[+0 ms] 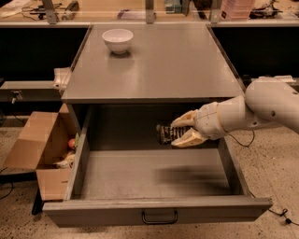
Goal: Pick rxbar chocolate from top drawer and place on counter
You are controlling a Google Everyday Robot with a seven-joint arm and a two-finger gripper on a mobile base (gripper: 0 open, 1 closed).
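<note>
The top drawer (154, 212) stands pulled out wide, grey, with a dark wire handle on its front panel. My gripper (178, 132) reaches in from the right on a white arm and is shut on the rxbar chocolate (165, 134), a dark bar with pale stripes. It holds the bar in the air above the drawer floor, just below the counter's front edge. The counter (177, 65) is the flat grey top behind the drawer.
A white bowl (117, 39) sits at the counter's far left. An open brown cardboard box (39, 149) with small items stands on the floor left of the drawer. A cluttered workbench (140, 11) runs along the back. Cables lie on the floor at right.
</note>
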